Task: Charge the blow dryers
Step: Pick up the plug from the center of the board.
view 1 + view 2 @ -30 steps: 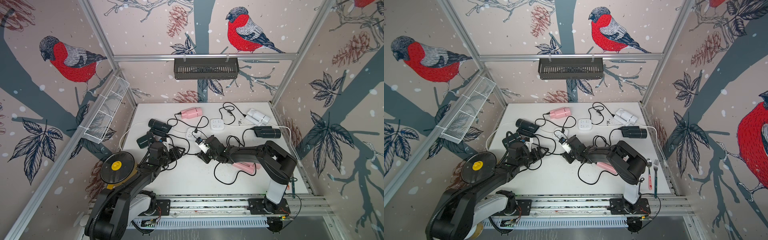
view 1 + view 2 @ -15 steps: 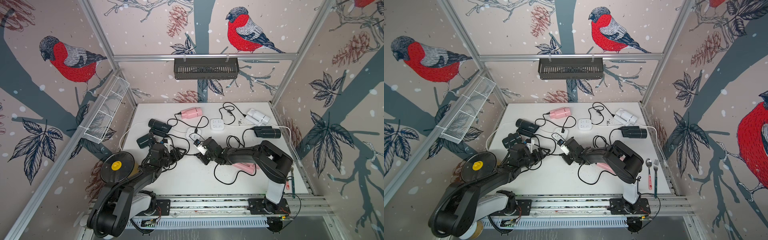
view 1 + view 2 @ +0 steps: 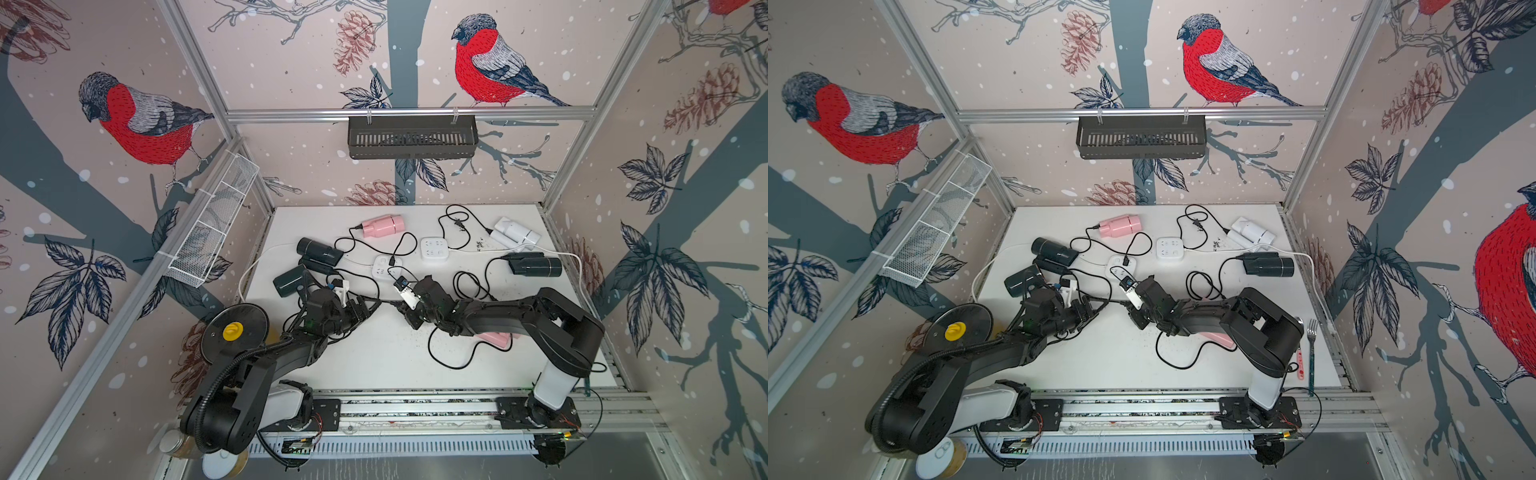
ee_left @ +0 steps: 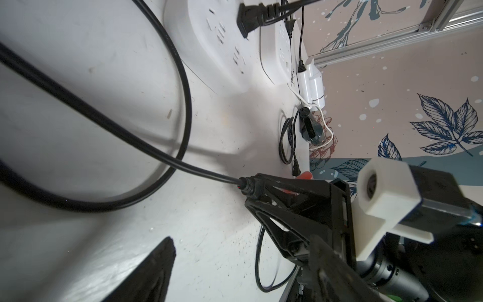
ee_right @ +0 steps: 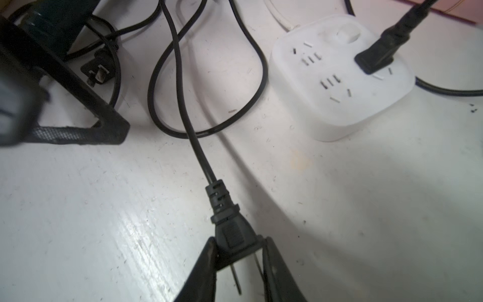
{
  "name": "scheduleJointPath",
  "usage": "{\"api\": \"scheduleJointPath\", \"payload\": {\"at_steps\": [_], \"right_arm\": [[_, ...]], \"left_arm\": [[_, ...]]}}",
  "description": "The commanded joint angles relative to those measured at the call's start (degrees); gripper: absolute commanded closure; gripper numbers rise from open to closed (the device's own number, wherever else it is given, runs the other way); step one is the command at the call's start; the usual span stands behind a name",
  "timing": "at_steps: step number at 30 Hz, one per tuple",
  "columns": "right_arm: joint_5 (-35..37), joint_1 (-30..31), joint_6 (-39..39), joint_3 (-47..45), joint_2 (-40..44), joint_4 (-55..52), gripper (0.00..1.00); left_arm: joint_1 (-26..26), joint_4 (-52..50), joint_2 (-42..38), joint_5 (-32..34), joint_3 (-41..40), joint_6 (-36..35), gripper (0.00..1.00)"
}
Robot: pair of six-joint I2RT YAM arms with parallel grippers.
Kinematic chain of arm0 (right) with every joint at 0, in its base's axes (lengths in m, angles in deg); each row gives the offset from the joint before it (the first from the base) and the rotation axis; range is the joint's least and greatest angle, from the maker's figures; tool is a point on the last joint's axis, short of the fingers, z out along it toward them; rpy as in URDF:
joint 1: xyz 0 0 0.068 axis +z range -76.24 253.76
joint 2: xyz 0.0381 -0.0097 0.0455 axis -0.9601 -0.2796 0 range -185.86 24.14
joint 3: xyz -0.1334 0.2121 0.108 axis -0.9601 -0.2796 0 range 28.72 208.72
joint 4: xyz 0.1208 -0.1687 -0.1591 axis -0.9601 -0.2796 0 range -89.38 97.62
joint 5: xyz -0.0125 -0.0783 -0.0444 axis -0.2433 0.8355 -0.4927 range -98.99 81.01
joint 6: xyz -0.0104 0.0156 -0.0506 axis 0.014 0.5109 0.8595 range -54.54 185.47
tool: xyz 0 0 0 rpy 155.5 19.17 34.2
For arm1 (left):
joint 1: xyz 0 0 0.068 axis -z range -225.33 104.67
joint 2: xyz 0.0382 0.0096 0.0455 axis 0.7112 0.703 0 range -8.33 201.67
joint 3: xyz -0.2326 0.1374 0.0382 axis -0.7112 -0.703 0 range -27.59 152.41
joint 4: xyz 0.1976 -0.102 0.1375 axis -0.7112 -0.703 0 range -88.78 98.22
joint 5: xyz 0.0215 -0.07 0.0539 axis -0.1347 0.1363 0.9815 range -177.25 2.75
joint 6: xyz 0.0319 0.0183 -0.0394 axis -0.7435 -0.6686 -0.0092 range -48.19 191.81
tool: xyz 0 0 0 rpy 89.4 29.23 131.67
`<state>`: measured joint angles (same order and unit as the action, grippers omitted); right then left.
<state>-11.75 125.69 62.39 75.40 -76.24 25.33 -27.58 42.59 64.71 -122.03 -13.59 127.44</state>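
Elbow [image 3: 575, 328] raised, right arm [image 3: 507, 311] reaches low, right tool [image 5: 239, 244] pinching a plug [image 5: 231, 224].

Bright even light, soft shadows, glare on white table [image 5: 136, 235], blurry wrist-view edges

The left arm [image 3: 266, 365] and the right arm [image 3: 569, 328] are matte black with boxy links. Each rises from a white cylindrical base section [image 3: 550, 386] bolted to a black plate [image 3: 326, 411] on a silver slotted rail [image 3: 415, 409] across the lower part of the frame in a top view. A ribbed black hose [image 3: 216, 382] loops along the left arm, and thin red and black wires [image 3: 318, 419] show beside its plate. Each wrist carries a white printed block [image 4: 386, 198] with a blue part beside it, and the right claw [image 4: 252, 191] has black wedge-shaped fingers [image 4: 277, 230] with triangular cut-outs.
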Motion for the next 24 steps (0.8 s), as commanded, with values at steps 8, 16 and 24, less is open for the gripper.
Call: {"api": "scheduleJointPath", "payload": {"at_steps": [8, 16, 24], "right_arm": [[-3.17, -0.5, -3.89, -3.67, 4.96, 7.45, 0.71], [-5.19, -0.83, -4.58, -5.36, 7.13, 9.35, 0.72], [-5.67, -0.82, -4.7, -5.81, 7.76, 9.93, 0.72]], "left_arm": [[3.42, 21.53, 8.49, -3.49, 2.03, 6.55, 0.35], [3.51, 29.74, 15.46, -6.74, 3.47, 9.6, 0.45], [4.29, 32.16, 19.67, -8.52, 5.53, 9.7, 0.58]]}}
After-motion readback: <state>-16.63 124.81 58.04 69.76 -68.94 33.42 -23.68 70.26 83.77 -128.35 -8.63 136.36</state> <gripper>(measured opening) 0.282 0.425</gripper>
